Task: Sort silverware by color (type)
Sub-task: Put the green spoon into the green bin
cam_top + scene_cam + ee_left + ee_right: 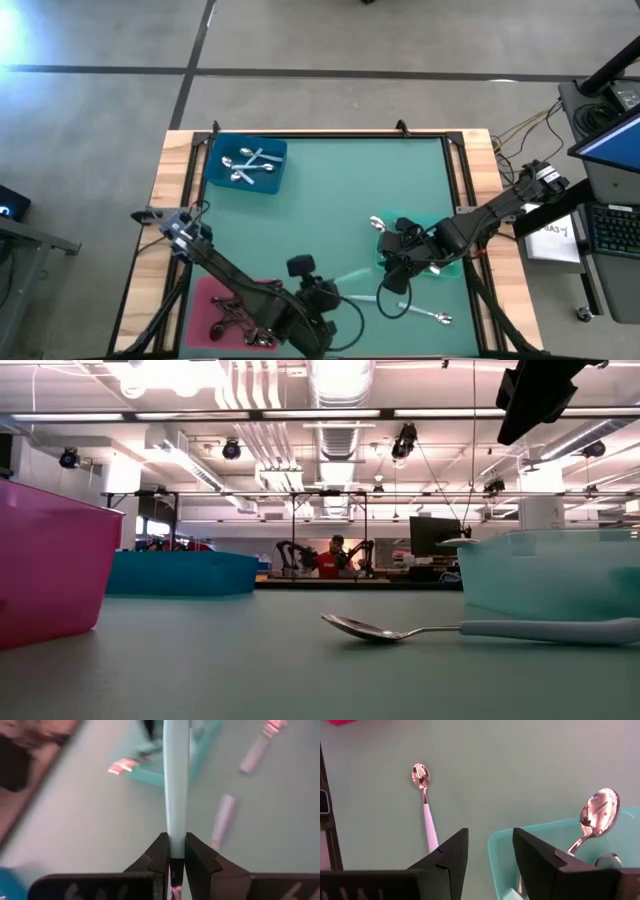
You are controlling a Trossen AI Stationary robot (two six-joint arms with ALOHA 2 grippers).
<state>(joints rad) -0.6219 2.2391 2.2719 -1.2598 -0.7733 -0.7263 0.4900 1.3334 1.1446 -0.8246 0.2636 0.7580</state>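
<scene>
My left gripper [328, 298] is near the table's near edge, shut on a mint-handled spoon [352, 274] that points toward the mint-green tray [452, 268]. My right gripper [490, 840] is open above that tray's rim [530, 831], touching nothing. Spoons stand in the tray, one with its shiny bowl [599, 811] leaning on the wall. Another mint-handled spoon [426, 805] lies flat on the table mat, also showing in the low view [400, 630]. Silver spoons [250, 166] lie in the blue tray [215, 170]. Black-handled ones [232, 318] lie in the pink tray [205, 295]. My left gripper pinches the spoon's mint-green handle [176, 837] between its two fingers [161, 855]. The handle runs straight out ahead, in line with the fingers. The spoon's bowl does not show, but the spoon is lifted clear of the mat.
A silver spoon [437, 318] lies on the mat near the near right corner, beside a dark cable loop [392, 303]. Bare green mat [330, 190] fills the middle and far side. Wooden table edges frame the mat. A person in red [327, 565] sits far behind the table.
</scene>
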